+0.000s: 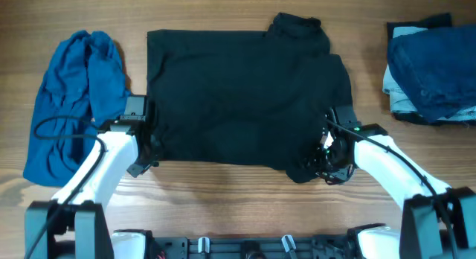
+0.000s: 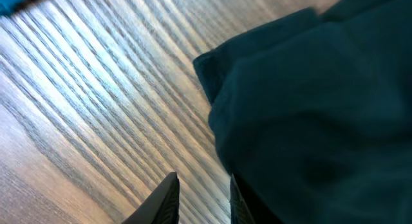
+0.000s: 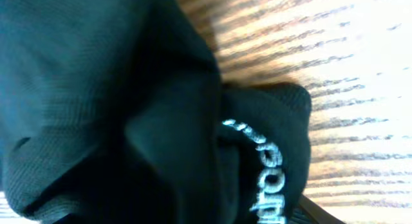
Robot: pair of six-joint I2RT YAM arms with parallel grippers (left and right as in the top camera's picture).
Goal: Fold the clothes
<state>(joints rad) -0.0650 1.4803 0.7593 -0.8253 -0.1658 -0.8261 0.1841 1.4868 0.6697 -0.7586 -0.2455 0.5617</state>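
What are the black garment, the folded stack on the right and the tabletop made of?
Black garment: matte fine knit, likely cotton jersey; tiny ribs show close up. Folded stack: looks like denim, mottled blue. Tabletop: wood-grain, maybe laminate; slight sheen.

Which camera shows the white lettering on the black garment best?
The right wrist view: the white lettering sits close up on bunched fabric. Overhead shows the black garment spread out but no lettering. The left wrist view shows only a plain edge on the table.

Pale wood-grain table (image 1: pixel 238 203), evenly lit
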